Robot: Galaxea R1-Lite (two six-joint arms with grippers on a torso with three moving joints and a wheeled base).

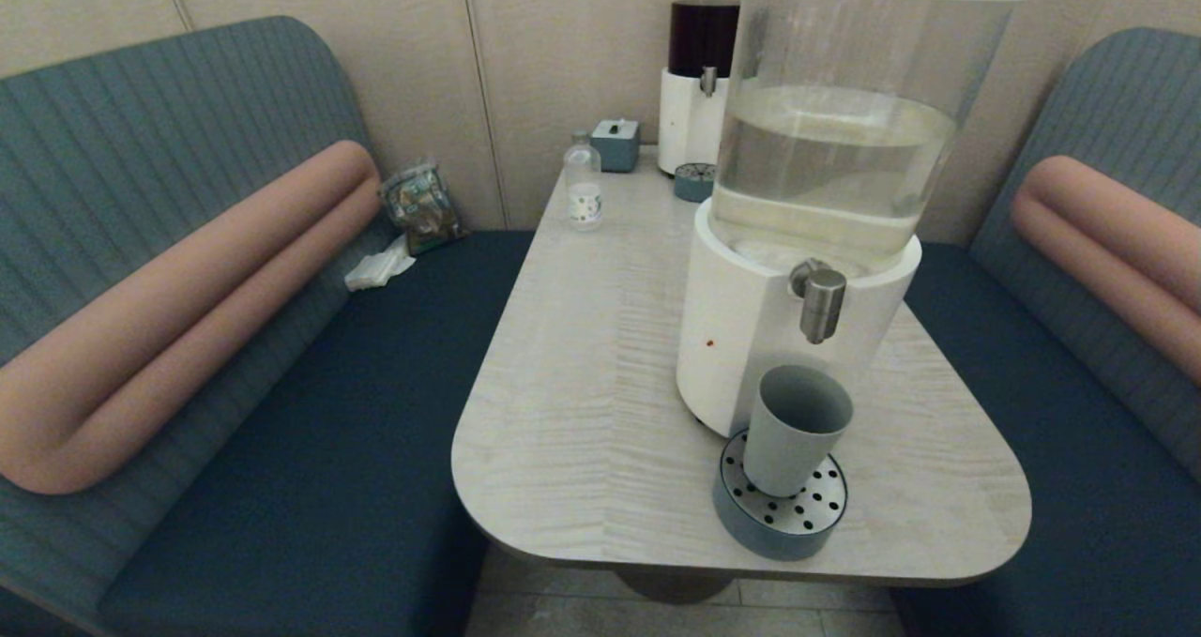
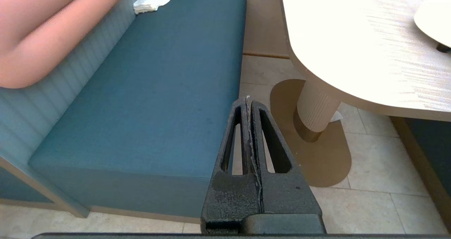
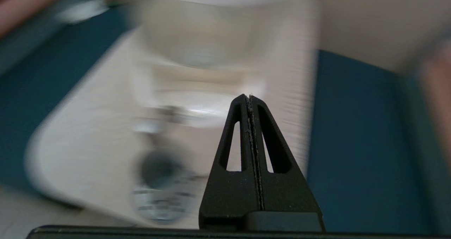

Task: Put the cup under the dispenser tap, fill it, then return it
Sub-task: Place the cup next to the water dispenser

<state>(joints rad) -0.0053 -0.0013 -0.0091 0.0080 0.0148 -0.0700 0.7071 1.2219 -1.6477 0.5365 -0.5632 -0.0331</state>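
Small grey-green tapered plastic cup (image 1: pixel 796 428): upright on perforated steel drip tray with blue-grey rim (image 1: pixel 751 531), directly below short brushed-steel bent dispenser tap (image 1: pixel 822 303), apart from it, mouth open upward. Large dispenser, white base and clear tank (image 1: pixel 741 337), part-filled with clear liquid, on pale wood-grain table (image 1: pixel 582 384). Right gripper (image 3: pixel 249 97): fingers pressed together, holding nothing, off the table's near edge, facing the dispenser; absent from head view. Left gripper (image 2: pixel 248 99): fingers pressed together, empty, parked low beside blue bench seat (image 2: pixel 158 91). Step in hand, by judgement: operating the tap. Advice: approach from above or side of spout, avoid knocking cup rim, press steadily, watch level, stop short of brim.
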